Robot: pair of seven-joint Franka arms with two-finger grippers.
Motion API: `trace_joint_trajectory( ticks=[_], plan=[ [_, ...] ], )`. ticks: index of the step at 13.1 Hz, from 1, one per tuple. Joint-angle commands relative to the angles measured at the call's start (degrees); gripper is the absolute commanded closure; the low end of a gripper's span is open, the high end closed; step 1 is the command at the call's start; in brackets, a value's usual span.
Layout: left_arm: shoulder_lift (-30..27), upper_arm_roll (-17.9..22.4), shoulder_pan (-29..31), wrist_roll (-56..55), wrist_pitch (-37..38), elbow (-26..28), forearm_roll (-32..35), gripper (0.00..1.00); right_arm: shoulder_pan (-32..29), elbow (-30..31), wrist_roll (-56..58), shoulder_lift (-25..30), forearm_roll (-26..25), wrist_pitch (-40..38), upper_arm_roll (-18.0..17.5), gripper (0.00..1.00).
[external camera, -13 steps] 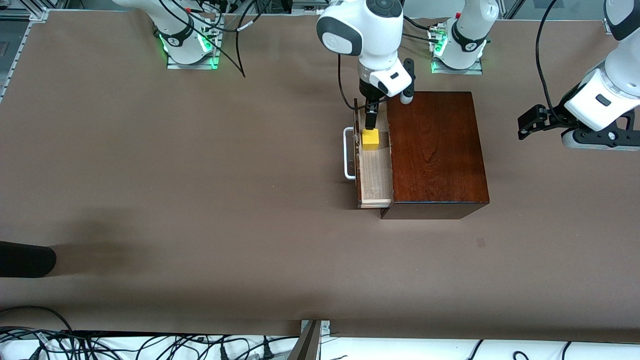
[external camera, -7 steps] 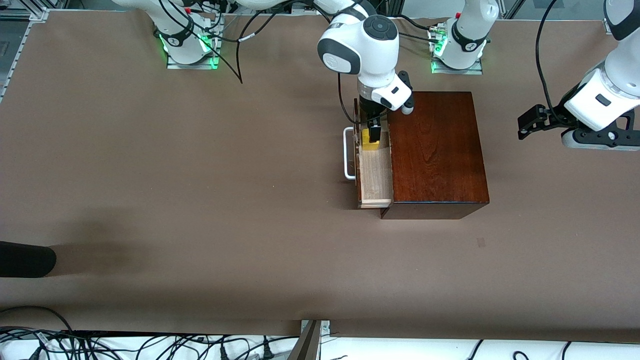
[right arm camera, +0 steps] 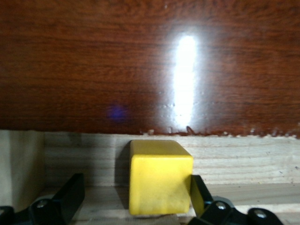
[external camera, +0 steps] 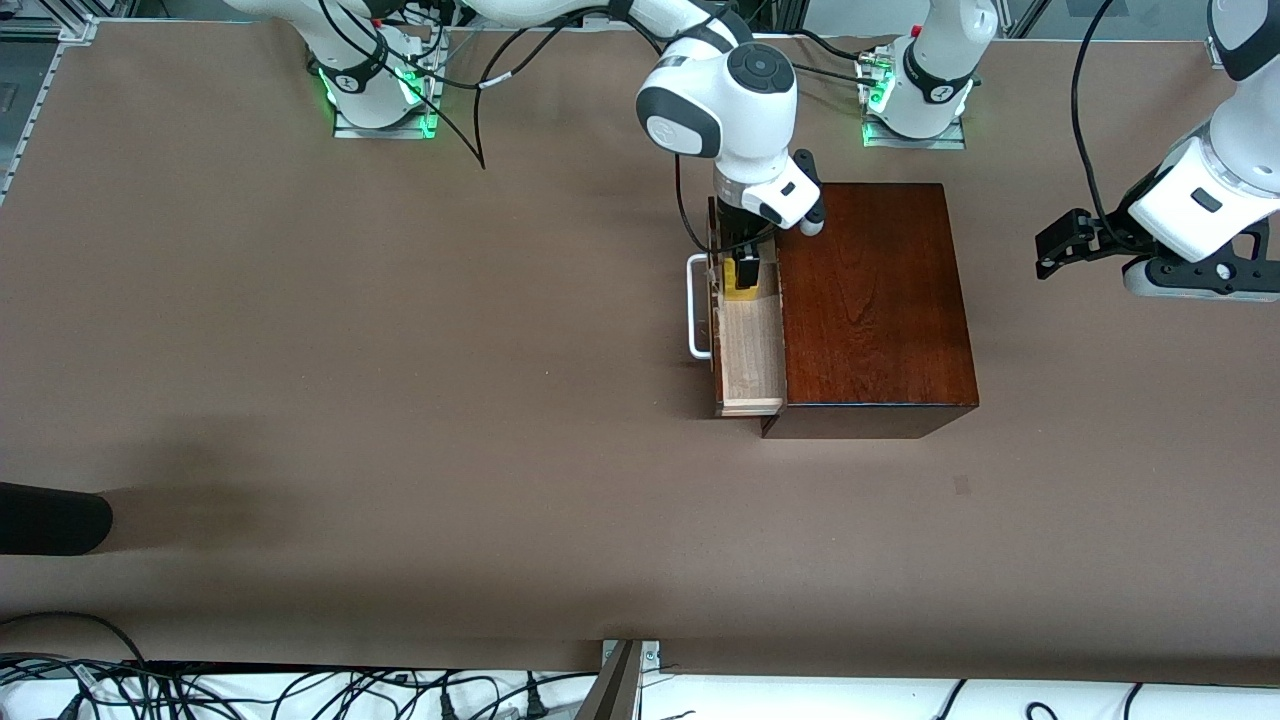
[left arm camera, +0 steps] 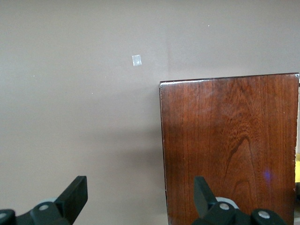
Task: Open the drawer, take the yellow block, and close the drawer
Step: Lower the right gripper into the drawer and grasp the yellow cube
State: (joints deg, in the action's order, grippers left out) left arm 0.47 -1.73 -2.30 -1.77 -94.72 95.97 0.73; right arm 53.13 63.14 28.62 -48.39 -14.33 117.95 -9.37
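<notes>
Right gripper (right arm camera: 131, 199) fingers spread, straddling small bright yellow cube (right arm camera: 160, 177) in pale wood drawer (external camera: 752, 350); left gripper (left arm camera: 140, 199) spread, waiting.

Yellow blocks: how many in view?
1. The yellow block sits in the open drawer, at the end farther from the front camera, between the open right gripper's fingers. The drawer's part inside the wooden box is hidden, so more could be there.
</notes>
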Motion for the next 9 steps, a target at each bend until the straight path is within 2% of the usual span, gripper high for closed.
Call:
trace_joint_trajectory(
  ticks=[1, 3, 5, 9],
  plan=[
    [0.0, 0.1, -0.1, 1.3, 1.2, -1.2, -1.1, 0.0, -0.3, -2.0, 1.1, -1.9, -0.9, 0.1, -0.1, 0.11],
    [0.0, 0.1, -0.1, 1.2, 1.2, -1.2, -1.1, 0.0, -0.3, -2.1, 1.1, -2.1, -0.9, 0.1, 0.0, 0.48],
    [0.0, 0.1, -0.1, 1.2, 1.2, -1.2, -1.1, 0.0, -0.3, -2.1, 0.8, -2.0, -0.9, 0.0, 0.1, 1.0],
    [0.0, 0.1, -0.2, 1.2, 1.2, -1.2, -1.1, 0.0, -0.1, -3.7, 0.4, -1.4, -0.6, -1.5, 0.0, 1.0]
  ],
)
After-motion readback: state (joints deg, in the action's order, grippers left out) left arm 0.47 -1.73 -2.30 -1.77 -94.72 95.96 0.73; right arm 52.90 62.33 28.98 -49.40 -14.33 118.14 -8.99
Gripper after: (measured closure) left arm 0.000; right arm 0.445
